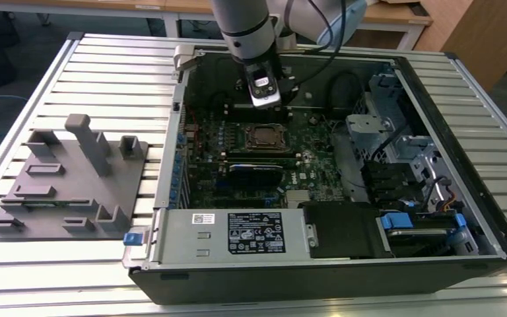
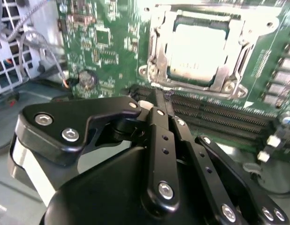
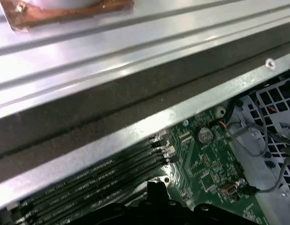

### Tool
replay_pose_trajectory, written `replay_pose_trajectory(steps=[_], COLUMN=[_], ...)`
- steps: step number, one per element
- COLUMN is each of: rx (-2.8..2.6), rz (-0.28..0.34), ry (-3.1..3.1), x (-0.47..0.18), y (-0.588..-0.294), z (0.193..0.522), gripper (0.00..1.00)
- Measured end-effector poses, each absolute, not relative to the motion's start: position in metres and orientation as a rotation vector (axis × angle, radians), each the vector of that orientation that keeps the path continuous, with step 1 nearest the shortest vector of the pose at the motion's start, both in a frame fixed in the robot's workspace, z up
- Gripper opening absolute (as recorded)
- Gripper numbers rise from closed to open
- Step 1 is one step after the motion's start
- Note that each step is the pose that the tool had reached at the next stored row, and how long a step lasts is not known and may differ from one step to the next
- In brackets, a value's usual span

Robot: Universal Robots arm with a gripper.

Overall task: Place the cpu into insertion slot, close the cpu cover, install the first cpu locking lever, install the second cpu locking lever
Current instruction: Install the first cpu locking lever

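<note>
The chip (image 2: 194, 49) sits in its socket (image 2: 156, 61) with the cover (image 2: 229, 70) down, and the gripper (image 2: 159, 101) is pinched shut, holding nothing.

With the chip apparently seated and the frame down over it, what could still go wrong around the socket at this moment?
1. The gripper sits low over the memory slots beside the insertion slot; a small drift might scrape them.
2. The cpu lies under the cpu cover, but whether the levers are latched cannot be told, so the cover might lift.
</note>
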State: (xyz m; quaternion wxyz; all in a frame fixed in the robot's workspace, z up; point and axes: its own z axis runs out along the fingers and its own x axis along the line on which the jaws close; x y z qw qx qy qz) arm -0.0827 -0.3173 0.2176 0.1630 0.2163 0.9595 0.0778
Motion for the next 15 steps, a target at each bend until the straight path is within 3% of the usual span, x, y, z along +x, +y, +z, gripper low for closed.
replay_pose_trajectory(steps=[5, 15], rx=[0.614, 0.624], rz=[0.148, 0.123], ry=[2.769, 2.817], x=[-0.0797, -0.0774], y=[-0.3173, -0.3173], z=[0.2182, 0.2167], gripper=[0.10, 0.10])
